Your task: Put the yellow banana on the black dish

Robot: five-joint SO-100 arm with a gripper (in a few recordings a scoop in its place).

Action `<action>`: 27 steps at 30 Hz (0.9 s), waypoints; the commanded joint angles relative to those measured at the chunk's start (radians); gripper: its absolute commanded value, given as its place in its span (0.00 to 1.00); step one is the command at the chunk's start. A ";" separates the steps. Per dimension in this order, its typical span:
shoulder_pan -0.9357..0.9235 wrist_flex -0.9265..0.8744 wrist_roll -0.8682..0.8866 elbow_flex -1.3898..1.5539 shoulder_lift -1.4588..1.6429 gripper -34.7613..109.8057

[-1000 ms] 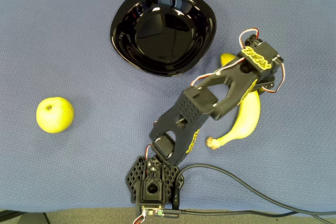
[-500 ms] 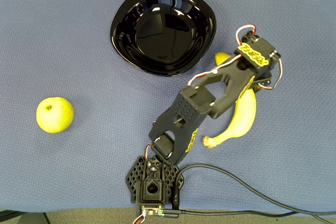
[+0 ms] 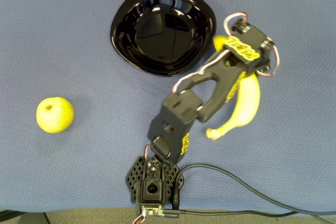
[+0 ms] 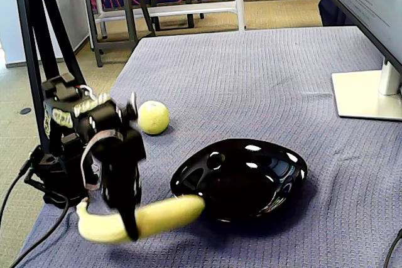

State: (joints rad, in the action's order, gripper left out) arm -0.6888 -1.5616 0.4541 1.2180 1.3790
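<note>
Here, in the overhead view, the apple (image 3: 54,114) lies far left on the blue cloth (image 3: 63,35). The black dish (image 3: 163,28) sits at top centre. Just right of its rim, my gripper (image 3: 234,80) is clamped on the yellow banana (image 3: 245,106), held clear of the cloth in the fixed view.

Yellow raised lettering is seen on the black arm (image 3: 210,98): on the wrist block in the overhead view, on an upper-arm segment near the base, and on the arm's side in the fixed view. None of it can be read. No other text is made out.
</note>
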 commanded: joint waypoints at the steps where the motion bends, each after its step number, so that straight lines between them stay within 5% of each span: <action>1: 0.055 0.026 -0.003 0.035 0.199 0.24; 16: 0.486 0.133 0.287 0.166 0.319 0.24; 27: 0.595 0.227 0.052 -0.034 0.038 0.24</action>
State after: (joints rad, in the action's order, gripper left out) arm -0.1120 -1.3714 0.5983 1.3131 1.4404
